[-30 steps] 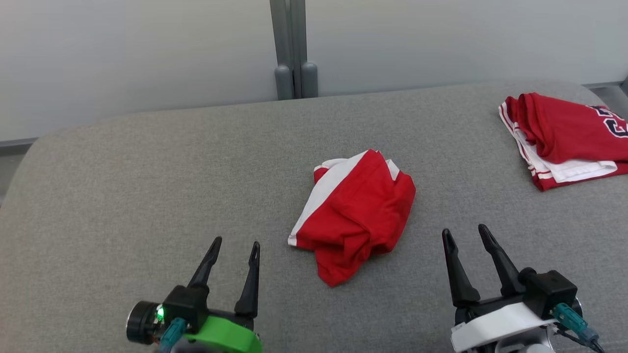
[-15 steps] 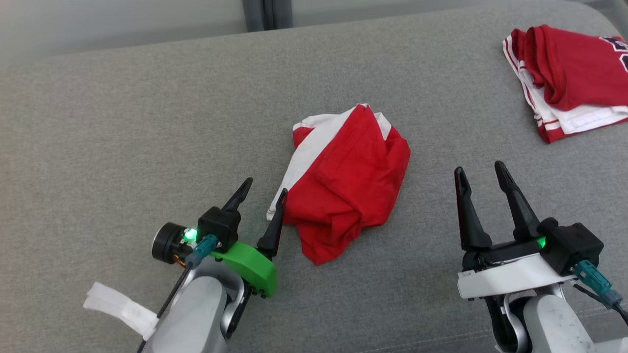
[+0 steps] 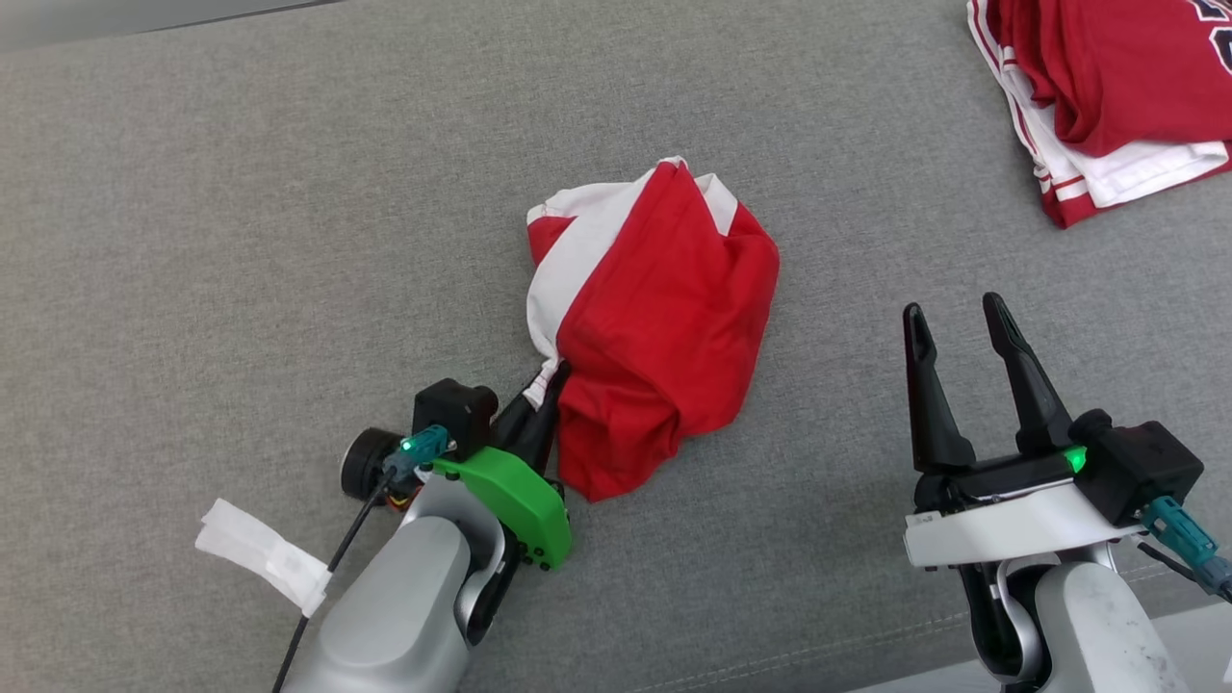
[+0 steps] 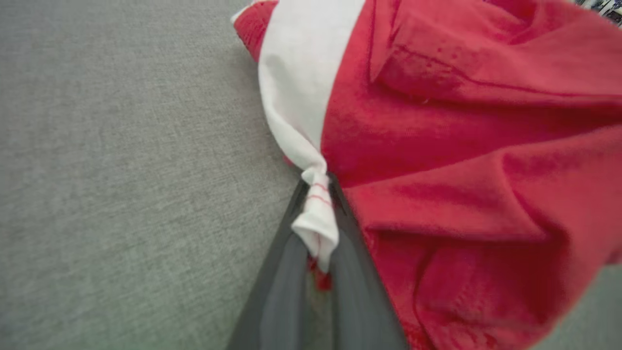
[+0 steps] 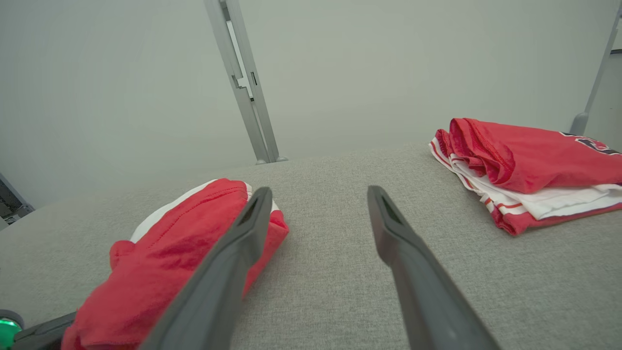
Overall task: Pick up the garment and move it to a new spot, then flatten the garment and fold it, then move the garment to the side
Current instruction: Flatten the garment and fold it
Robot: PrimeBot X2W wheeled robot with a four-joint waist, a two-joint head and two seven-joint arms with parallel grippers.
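Observation:
The garment (image 3: 654,327) is a crumpled red piece with a white panel, lying in the middle of the grey padded surface (image 3: 241,241). My left gripper (image 3: 551,380) is at its near left edge, shut on the white corner, which bunches between the two dark fingers. In the left wrist view the pinched white corner (image 4: 316,218) pokes out between the fingers of the left gripper (image 4: 318,187), and the garment (image 4: 437,146) spreads to the right. My right gripper (image 3: 953,308) hovers open to the right of the garment, apart from it. In the right wrist view the right gripper (image 5: 319,190) holds nothing, with the garment (image 5: 184,243) at lower left.
A second red and white garment (image 3: 1107,96), folded, lies at the far right corner; it is also the folded pile (image 5: 525,165) in the right wrist view. A grey post (image 5: 243,82) stands behind the surface against a pale wall. A white tag (image 3: 260,556) hangs from my left arm's cable.
The head camera tilted down. My left gripper went forward to the garment's near left corner and shut on the white edge. The right gripper stayed open.

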